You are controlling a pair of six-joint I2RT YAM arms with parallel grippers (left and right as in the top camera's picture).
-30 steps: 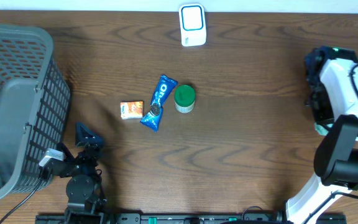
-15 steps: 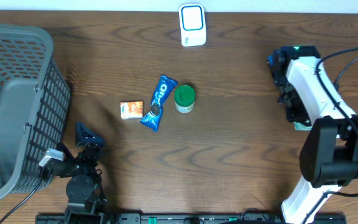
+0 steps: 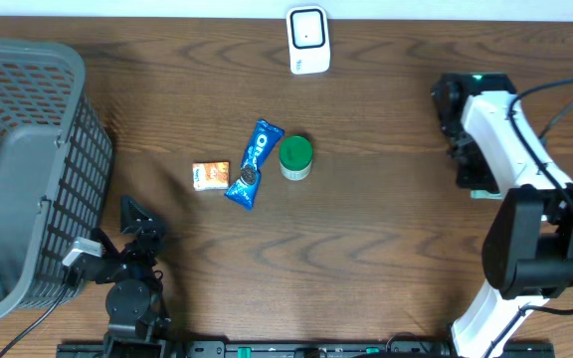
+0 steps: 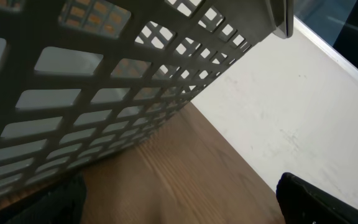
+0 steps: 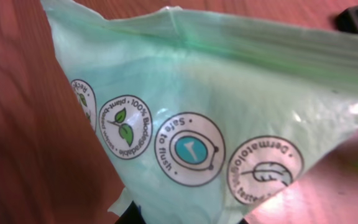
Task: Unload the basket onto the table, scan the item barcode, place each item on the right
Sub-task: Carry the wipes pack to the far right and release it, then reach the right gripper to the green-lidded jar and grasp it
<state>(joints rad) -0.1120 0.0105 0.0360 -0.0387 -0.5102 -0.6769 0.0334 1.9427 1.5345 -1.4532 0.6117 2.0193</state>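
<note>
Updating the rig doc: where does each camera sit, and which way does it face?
Overhead: above the table, looking straight down; shows left arm, right arm, basket, scanner, snacks.
Left wrist: on the left arm, facing the basket wall up close; open left tool's dark fingers at bottom corners.
Right wrist: on the right arm, facing the green packet pinched in the right tool, wood behind.
Shared: basket in overhead and left wrist; packet in overhead and right wrist.

The pale green plastic packet (image 5: 229,93) is showing round seals (image 5: 190,149) reading "100% Biodegradable plant-based", "Safe to flush" and "Dermatologically tested".
</note>
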